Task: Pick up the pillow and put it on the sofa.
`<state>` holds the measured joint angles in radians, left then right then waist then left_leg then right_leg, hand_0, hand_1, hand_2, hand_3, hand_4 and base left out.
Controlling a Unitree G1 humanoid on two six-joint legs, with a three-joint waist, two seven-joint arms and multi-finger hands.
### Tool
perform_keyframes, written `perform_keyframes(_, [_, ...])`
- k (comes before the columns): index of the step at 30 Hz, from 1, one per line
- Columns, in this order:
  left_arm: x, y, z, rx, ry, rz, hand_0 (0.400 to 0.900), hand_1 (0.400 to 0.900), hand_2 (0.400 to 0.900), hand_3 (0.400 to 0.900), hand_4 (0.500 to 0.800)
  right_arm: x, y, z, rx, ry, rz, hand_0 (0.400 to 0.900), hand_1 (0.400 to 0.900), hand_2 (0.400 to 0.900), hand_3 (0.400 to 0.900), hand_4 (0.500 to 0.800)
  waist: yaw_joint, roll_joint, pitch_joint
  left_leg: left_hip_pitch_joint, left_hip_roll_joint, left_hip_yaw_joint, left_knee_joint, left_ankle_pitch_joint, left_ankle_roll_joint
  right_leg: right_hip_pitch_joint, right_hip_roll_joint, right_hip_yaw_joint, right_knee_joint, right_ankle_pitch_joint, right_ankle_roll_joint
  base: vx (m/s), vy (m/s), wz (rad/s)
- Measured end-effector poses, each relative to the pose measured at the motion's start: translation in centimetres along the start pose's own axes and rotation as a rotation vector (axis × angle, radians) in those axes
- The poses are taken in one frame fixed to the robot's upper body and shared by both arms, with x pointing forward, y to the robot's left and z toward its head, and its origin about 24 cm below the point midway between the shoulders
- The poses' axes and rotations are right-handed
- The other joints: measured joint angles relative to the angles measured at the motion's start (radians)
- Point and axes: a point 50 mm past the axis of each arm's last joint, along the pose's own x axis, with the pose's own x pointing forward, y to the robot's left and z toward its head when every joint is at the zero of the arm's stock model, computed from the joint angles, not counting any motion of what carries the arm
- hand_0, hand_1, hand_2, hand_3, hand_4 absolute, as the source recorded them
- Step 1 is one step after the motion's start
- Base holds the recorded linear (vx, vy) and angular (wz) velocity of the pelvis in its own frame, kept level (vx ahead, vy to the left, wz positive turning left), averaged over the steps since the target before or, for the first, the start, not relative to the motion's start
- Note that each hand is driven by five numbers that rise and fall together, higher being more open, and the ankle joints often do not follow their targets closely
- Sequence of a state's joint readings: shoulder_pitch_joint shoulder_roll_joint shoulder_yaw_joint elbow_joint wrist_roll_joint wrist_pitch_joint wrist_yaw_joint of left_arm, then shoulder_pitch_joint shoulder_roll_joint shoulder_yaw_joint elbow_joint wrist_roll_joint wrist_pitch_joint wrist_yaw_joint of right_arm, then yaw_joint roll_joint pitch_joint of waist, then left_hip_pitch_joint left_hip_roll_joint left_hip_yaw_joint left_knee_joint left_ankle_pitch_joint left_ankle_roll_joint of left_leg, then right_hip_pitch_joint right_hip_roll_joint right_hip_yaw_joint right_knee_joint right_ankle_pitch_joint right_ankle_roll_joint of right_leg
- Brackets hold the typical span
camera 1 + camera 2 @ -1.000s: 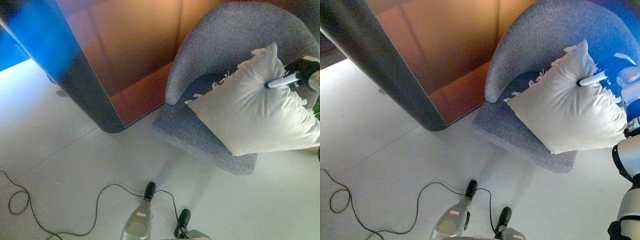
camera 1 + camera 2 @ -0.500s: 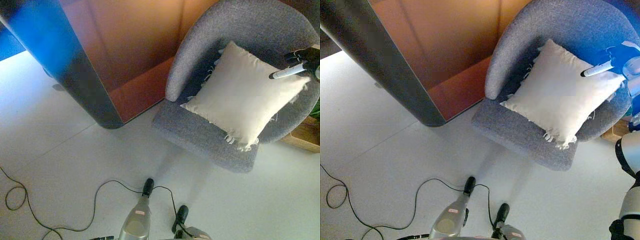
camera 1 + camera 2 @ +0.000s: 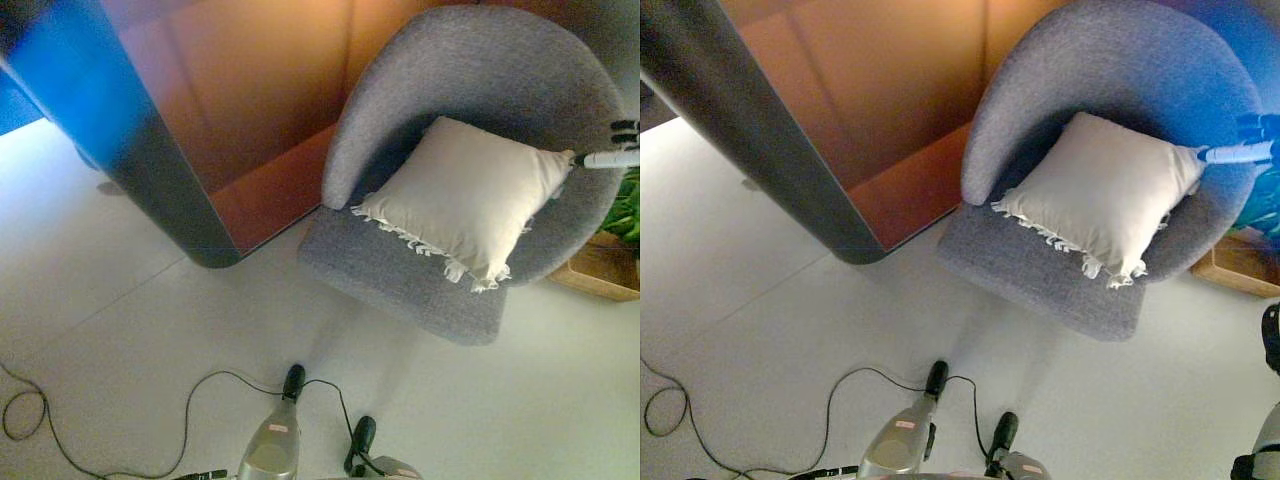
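Note:
A white square pillow [image 3: 465, 195] with fringed edges lies on the seat of a grey round-backed armchair [image 3: 450, 60] and leans against its backrest. My right hand [image 3: 618, 145] is at the far right edge of the view, open. Its straight black-tipped white finger reaches the pillow's right corner and nothing is held. It also shows in the right eye view [image 3: 1248, 142]. My left hand [image 3: 293, 380] hangs low over the floor at the bottom middle, far from the chair.
A large brown panel with a dark rounded edge [image 3: 150, 170] stands left of the chair. A wooden planter box [image 3: 605, 270] with a green plant [image 3: 625, 205] sits to the chair's right. Pale floor lies in front.
The pillow has dropped from being held up over the chair front to lying on the seat against the backrest. My right hand has let it go and drawn back to the right.

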<state>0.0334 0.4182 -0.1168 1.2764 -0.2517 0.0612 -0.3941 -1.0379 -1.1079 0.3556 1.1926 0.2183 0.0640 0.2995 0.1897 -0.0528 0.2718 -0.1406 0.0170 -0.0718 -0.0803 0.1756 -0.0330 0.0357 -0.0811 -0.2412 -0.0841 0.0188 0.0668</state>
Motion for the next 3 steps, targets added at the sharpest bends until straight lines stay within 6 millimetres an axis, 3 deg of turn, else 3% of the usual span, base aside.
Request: perform_keyframes(3, [-0.1, 0.2, -0.1, -0.034, -0.013, 0.007, 0.9, 0.9, 0.9, 0.9, 0.8, -0.6, 1.4, -4.8, -0.006, 0.074, 0.052, 0.9, 0.9, 0.9, 0.9, 0.8, -0.03, -0.002, -0.013, 0.011, 0.0, 0.021, 0.0, -0.007, 0.003, 0.003, -0.002, 0.022, 0.001, 0.002, 0.003, -0.01, -0.008, -0.13])
